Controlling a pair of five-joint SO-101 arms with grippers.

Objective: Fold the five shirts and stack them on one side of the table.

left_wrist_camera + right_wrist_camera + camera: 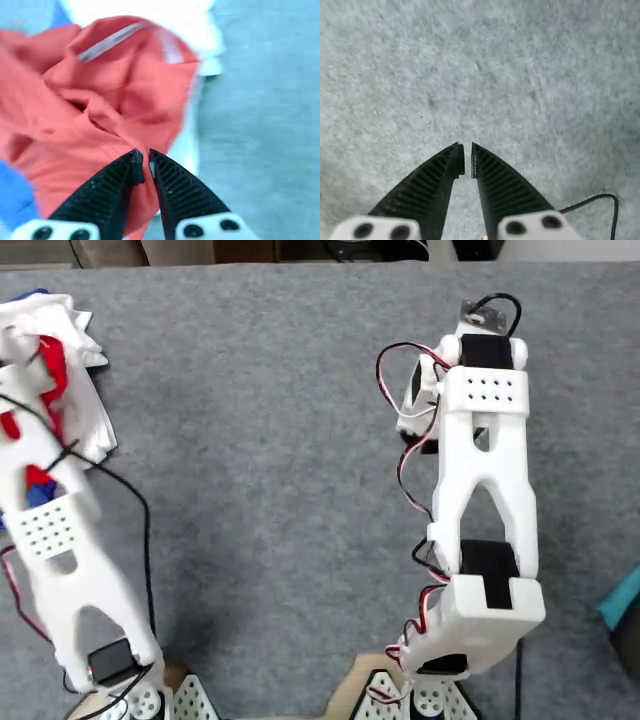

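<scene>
Grey felt surface [260, 440], high view: one crumpled heap of shirts [55, 380] sits at the far left edge, with white, red and blue cloth tangled together. I see no folded stack. The left arm [60, 550] stands over the heap. The right arm [485, 470] stands well apart, over bare felt right of centre.

Left wrist view: the left claw [146, 162] is closed to a thin slit, right against the red shirt [115, 100]. I cannot tell whether a fold is pinched between the tips. The red shirt is bunched and creased, and lies on a white shirt [165, 15] whose edge reaches the felt. Some blue cloth [12, 195] shows beside it.

Right wrist view: the right claw [468, 159] is closed on nothing, with plain felt below it.

My judgement is that the task is at its very start. Nothing is folded or stacked, and I cannot count five shirts in the tangle. Left to do: pull one shirt free, spread it flat on the open felt, fold it, then repeat for each shirt and stack them at one side.
</scene>
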